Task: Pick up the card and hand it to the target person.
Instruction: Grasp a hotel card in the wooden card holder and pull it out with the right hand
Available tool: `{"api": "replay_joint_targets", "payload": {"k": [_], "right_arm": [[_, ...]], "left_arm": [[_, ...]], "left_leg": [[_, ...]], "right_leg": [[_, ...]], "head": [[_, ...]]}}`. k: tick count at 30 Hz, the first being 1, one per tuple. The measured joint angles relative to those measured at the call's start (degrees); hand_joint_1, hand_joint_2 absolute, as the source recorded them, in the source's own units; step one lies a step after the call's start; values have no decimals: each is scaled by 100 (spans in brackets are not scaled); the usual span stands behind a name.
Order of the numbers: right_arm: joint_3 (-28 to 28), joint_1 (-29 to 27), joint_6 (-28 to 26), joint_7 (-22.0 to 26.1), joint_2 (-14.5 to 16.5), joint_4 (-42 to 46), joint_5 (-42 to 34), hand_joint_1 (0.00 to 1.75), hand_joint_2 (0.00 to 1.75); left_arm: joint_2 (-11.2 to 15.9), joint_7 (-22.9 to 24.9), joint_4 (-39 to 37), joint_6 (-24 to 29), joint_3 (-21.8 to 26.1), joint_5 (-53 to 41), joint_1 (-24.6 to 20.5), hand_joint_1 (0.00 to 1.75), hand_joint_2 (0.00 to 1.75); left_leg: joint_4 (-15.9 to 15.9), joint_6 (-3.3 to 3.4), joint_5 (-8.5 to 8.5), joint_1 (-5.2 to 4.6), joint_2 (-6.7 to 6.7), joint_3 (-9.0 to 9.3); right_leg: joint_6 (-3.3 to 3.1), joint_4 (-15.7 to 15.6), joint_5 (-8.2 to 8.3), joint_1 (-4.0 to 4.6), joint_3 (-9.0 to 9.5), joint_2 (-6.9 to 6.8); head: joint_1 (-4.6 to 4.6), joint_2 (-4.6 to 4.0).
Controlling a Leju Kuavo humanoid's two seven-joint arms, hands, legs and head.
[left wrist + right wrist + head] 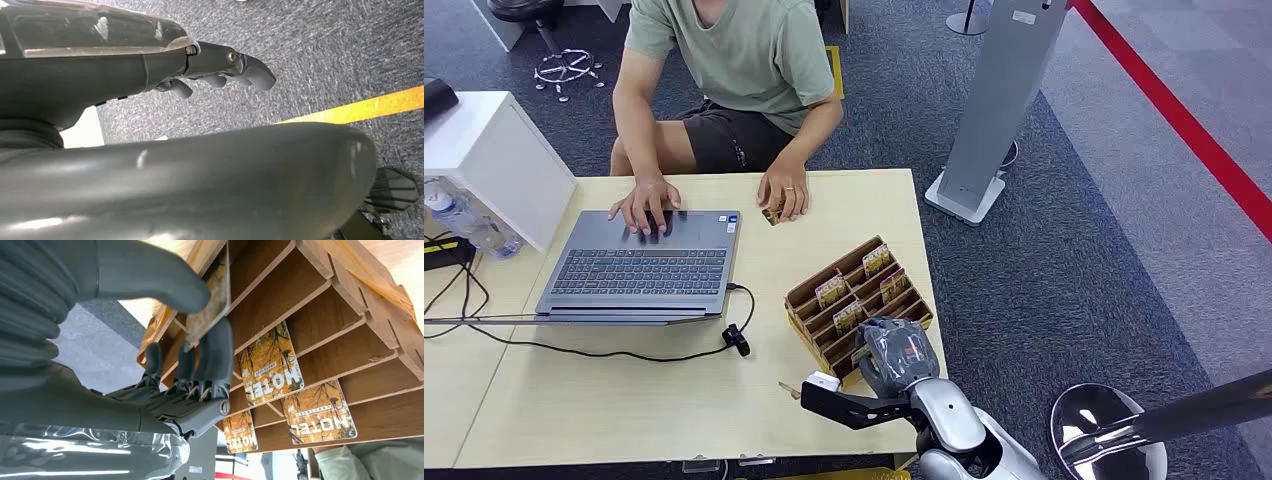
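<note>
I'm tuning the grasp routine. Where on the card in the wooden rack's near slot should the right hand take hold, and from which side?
By its exposed edge above the slot, thumb on one face and a finger on the other, as the right hand now pinches the card. The card stands thin between the wooden rack's dividers, so come from the open side.

One laptop (639,262), one wooden card rack (856,300), one person (724,90) — and six cards (876,260) altogether — four racked, one pinched, one in the person's hand.

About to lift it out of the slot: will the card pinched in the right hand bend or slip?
The card looks thin, flat and straight-edged, so probably stiff and light. Its printed face seems glossy, so it might slide between the right hand's thumb and finger. The wooden holder may drag on it.
</note>
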State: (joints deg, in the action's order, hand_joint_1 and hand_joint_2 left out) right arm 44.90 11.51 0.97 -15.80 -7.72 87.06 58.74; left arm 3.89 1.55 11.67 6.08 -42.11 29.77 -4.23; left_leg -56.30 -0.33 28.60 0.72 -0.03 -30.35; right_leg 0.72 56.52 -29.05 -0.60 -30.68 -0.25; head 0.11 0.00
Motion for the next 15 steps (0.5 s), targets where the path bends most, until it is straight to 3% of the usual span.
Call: {"api": "replay_joint_targets", "payload": {"k": [8, 15], "right_arm": [[0, 0, 5, 0, 0, 0, -38, 118, 175], [1, 2, 5, 1, 0, 0, -50, 141, 175]], "left_arm": [[0, 0, 0, 1, -31, 9, 0, 0, 0], [0, 1, 0, 2, -55, 24, 0, 0, 0]], "left_leg": [[0, 0, 0, 0, 0, 0], [0, 0, 0, 0, 0, 1]], "right_leg": [[0, 0, 0, 0, 0, 0], [0, 0, 0, 0, 1, 0]], "head": [[0, 0], [-1, 0]]}}
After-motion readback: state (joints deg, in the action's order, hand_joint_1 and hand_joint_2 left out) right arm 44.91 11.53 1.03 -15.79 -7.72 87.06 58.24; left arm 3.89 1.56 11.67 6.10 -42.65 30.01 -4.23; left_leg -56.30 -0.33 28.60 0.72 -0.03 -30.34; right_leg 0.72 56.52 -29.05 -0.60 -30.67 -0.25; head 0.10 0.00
